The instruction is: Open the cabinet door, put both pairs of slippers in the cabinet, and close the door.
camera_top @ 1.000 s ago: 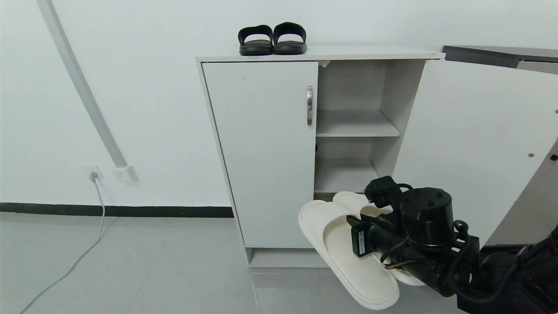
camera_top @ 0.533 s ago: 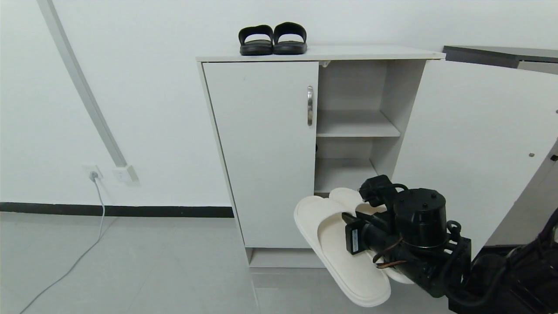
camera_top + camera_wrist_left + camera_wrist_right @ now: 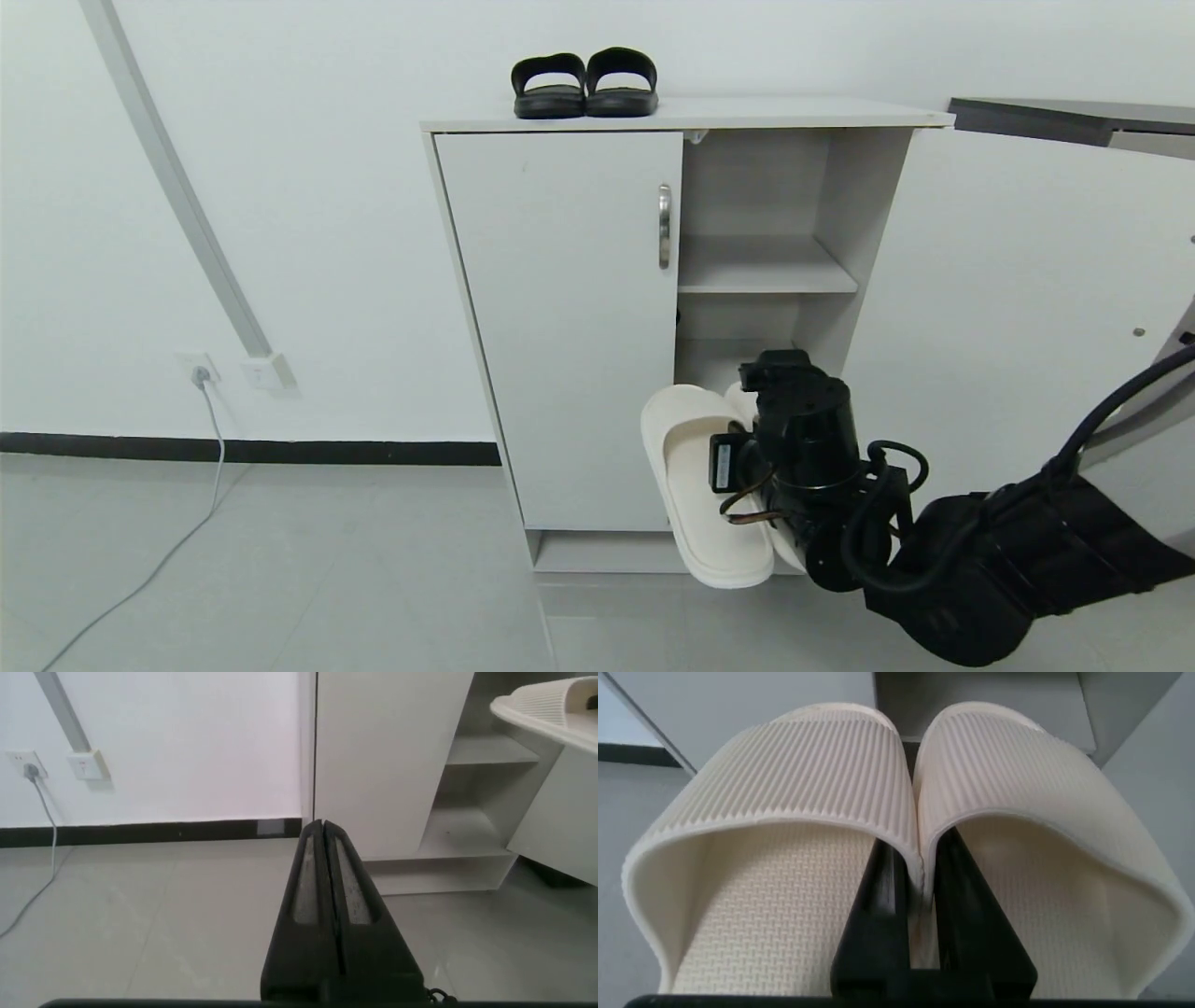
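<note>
My right gripper is clenched on both white slippers, pinching their touching inner edges, just in front of the cabinet's open lower shelf. They look like light, soft foam that may flex, so this paired-edge pinch suits them. My left gripper is closed and empty.

You have no legible text, number or sign here. The one candidate is a small white label on the right arm's wrist, beside the white slippers, and its print is too small for you to read.
</note>
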`<state>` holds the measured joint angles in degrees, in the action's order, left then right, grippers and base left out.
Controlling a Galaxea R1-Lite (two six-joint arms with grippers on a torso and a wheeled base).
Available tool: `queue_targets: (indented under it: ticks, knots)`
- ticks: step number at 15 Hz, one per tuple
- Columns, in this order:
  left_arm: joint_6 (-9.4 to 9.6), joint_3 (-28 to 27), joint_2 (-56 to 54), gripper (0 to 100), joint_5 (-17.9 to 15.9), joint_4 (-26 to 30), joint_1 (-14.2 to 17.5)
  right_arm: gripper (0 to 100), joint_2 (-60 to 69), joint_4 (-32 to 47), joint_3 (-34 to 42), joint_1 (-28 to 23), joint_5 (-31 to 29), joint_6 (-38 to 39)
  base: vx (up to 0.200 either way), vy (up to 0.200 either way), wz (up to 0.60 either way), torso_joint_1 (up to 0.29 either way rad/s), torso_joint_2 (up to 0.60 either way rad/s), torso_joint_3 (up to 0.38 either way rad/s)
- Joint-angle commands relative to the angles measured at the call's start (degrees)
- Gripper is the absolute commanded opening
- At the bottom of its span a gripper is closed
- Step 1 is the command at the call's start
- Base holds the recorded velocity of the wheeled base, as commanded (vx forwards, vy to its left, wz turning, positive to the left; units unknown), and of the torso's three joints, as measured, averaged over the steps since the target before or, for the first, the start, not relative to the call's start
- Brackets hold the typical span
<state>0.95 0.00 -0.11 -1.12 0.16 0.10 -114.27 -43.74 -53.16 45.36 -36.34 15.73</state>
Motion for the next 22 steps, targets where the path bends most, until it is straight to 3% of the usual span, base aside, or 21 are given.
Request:
queue_targets:
  ticks: [1, 3, 5, 14, 18, 22]
  knots:
    - [0.02, 0.0, 0.2, 0, -0.02, 0.02, -0.01, 0, -2.36, 1.11, -3.17, 0.69, -0.93, 0.97, 0.0, 0.0, 0.0, 0.0, 0.0, 0.0]
    - [0.02, 0.0, 0.2, 0, -0.02, 0.02, -0.01, 0, -3.32, 1.11, -4.41, 1.05, -4.88, 0.97, 0.0, 0.0, 0.0, 0.0, 0.0, 0.0]
    - [0.02, 0.0, 0.2, 0, -0.02, 0.02, -0.01, 0, -3.5, 1.02, -4.58, 1.57, -5.14, 0.89, 0.0, 0.0, 0.0, 0.0, 0.0, 0.0]
    - [0.02, 0.0, 0.2, 0, -0.02, -0.07, -0.01, 0, -6.58, 0.76, -5.11, 0.87, -5.41, 0.89, 0.0, -0.2, 0.0, 0.006, 0.0, 0.001]
    - [-0.34, 0.0, 0.2, 0, 0.24, -0.07, -0.01, 0, -7.28, 0.5, -5.2, 2.19, -5.23, 0.71, 0.0, 0.0, 0.0, 0.0, 0.0, 0.0]
    - [-0.42, 0.0, 0.2, 0, 0.24, -0.07, -0.01, 0, -12.2, 0.32, -9.85, 2.45, -5.32, 0.62, 0.0, 0.0, 0.0, 0.0, 0.0, 0.0]
